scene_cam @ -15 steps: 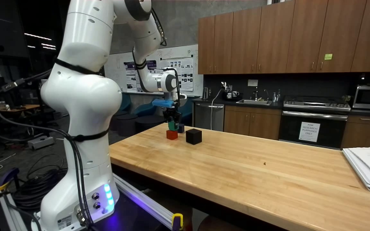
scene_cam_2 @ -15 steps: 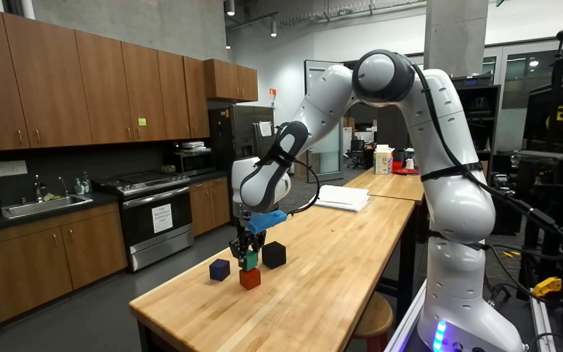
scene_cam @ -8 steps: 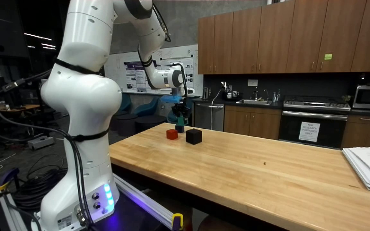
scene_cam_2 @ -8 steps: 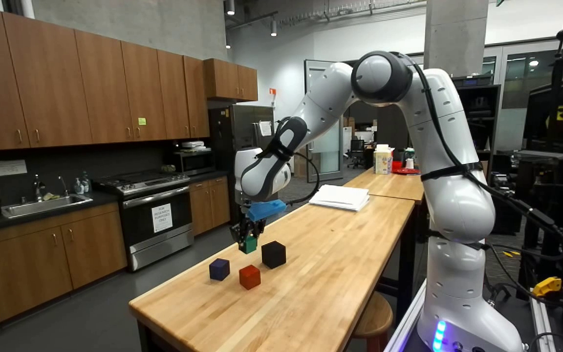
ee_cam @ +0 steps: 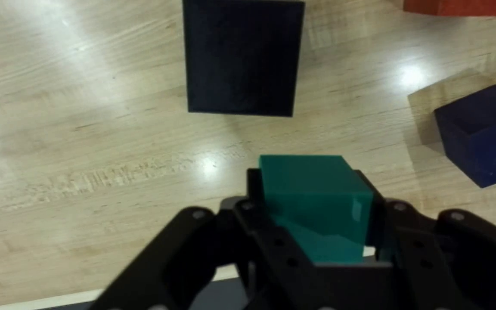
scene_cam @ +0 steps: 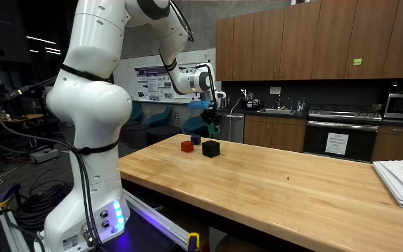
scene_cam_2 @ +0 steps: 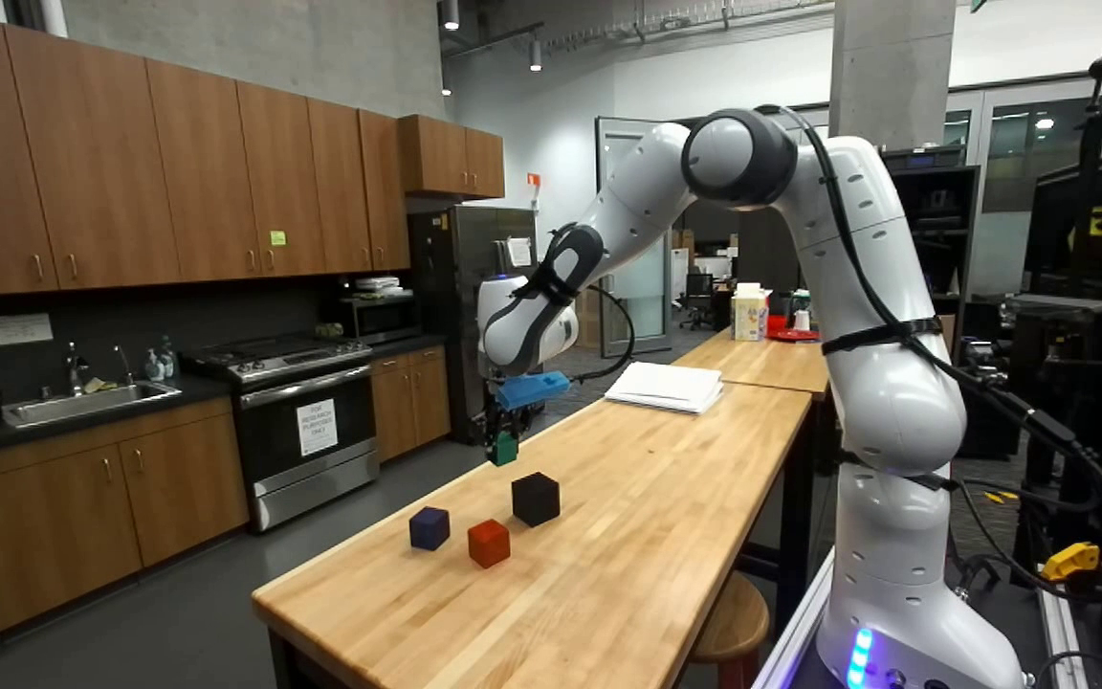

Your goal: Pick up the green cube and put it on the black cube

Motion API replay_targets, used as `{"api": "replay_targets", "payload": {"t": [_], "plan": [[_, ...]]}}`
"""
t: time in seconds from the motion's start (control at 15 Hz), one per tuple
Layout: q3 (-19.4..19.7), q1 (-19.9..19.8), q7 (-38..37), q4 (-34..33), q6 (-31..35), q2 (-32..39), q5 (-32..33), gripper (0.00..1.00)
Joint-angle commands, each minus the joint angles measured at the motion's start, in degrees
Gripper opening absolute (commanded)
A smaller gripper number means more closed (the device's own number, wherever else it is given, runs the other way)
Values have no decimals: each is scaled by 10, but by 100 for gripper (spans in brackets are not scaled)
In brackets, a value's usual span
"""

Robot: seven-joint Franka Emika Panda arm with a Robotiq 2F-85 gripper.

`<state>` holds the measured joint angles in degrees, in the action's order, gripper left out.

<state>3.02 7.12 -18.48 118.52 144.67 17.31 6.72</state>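
The green cube (ee_cam: 317,206) is held between the fingers of my gripper (ee_cam: 312,200) in the wrist view. The gripper is shut on it, one pad on each side. In both exterior views the green cube (scene_cam: 213,129) (scene_cam_2: 503,448) hangs in the air above table height, near the table's far edge. The black cube (scene_cam: 211,148) stands on the table with its top bare. It also shows in an exterior view (scene_cam_2: 536,500) and at the top of the wrist view (ee_cam: 243,58), ahead and slightly left of the green cube. The cubes are apart.
A red cube (scene_cam_2: 489,544) and a dark blue cube (scene_cam_2: 429,528) stand on the table beside the black cube. In the wrist view the blue cube (ee_cam: 485,133) is at the right. A stack of papers (scene_cam_2: 666,386) lies farther along the wooden table (scene_cam_2: 608,574).
One second ago the green cube was at the top of the red cube, in the gripper. The gripper has since lifted it and carried it away from the red cube. The other cubes have not moved.
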Motion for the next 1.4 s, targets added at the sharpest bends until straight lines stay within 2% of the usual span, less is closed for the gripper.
{"api": "replay_targets", "payload": {"t": [0.0,0.4,1.0,1.33], "plan": [[5,-5,-8,-15,-50,4,9,24],[-2,-14,4,2,-83,-4,-4,24],[-6,-35,48,34,-63,-9,-20,24],[-15,-44,76,51,-60,-14,-49,24]]}}
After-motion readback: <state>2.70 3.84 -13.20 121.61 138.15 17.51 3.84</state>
